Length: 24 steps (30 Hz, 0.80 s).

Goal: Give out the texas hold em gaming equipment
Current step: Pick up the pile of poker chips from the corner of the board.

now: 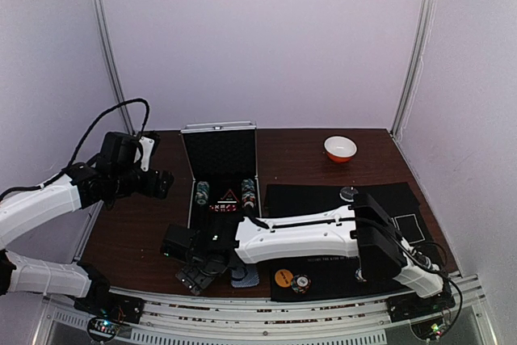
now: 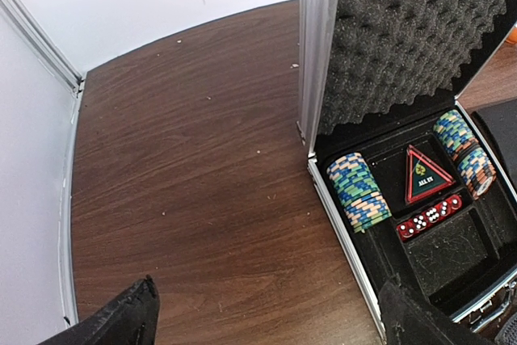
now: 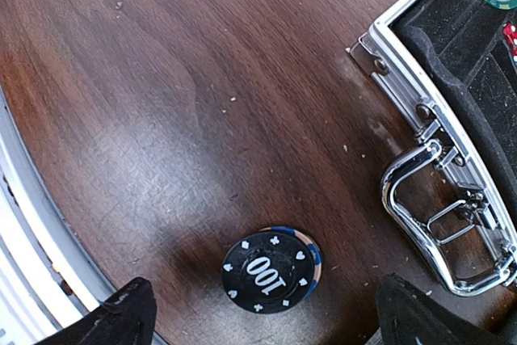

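Note:
In the right wrist view a small stack of poker chips [image 3: 271, 271], topped by a black "100" chip, rests on the brown table. It lies free between the wide-apart fingers of my right gripper [image 3: 262, 300], which is open. From above, that gripper [image 1: 196, 268] hangs low at the table's front, next to grey-blue cards [image 1: 245, 275]. An orange disc [image 1: 283, 277] and a striped chip stack [image 1: 300, 283] sit on the black mat [image 1: 347, 232]. My left gripper [image 2: 268, 296] is open over bare wood, left of the case. Rows of chips [image 2: 359, 191] lie in the case.
The open silver case [image 1: 220, 169] stands mid-table, its chrome handle [image 3: 428, 208] close to the right gripper. Inside are a red triangular marker [image 2: 424, 175] and red dice [image 2: 428, 217]. A white-and-orange bowl [image 1: 340, 148] sits at the back right. The metal table rail [image 3: 24, 224] runs nearby.

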### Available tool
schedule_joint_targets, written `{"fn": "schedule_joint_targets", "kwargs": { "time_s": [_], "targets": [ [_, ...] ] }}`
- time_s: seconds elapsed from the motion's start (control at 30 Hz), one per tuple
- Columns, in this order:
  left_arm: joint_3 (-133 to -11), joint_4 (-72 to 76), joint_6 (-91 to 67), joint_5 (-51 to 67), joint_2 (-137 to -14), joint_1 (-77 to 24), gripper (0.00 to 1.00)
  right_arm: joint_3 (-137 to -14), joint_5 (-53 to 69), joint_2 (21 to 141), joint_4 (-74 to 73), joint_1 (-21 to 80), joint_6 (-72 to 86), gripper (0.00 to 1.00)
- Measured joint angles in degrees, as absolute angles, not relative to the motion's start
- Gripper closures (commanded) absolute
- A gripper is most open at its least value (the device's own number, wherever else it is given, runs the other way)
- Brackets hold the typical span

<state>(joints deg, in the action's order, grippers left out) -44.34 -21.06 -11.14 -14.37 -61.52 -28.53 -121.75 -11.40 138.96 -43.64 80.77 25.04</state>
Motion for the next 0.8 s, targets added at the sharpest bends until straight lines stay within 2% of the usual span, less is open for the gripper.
{"fn": "schedule_joint_targets", "kwargs": {
  "time_s": [0.13, 0.33, 0.5, 0.8],
  "targets": [
    [-44.34, -21.04, -11.14, -14.33, -61.49, -28.53, 0.02, -122.58, -11.35, 139.85, -44.01, 80.99, 25.8, 0.1],
    [-44.34, -21.04, -11.14, -14.04, -61.49, -28.53, 0.02, -122.67, -10.59, 141.75, -44.47, 81.03, 26.15, 0.27],
    [-44.34, -21.02, -11.14, -13.91, -61.39, -28.53, 0.02, -122.69, -8.54, 142.02, -43.35, 80.73, 27.03, 0.34],
    [-44.34, -21.02, -11.11, -13.58, -61.36, -28.53, 0.02, -122.45, -6.74, 142.04, -42.74, 79.44, 27.46, 0.36]
  ]
}}
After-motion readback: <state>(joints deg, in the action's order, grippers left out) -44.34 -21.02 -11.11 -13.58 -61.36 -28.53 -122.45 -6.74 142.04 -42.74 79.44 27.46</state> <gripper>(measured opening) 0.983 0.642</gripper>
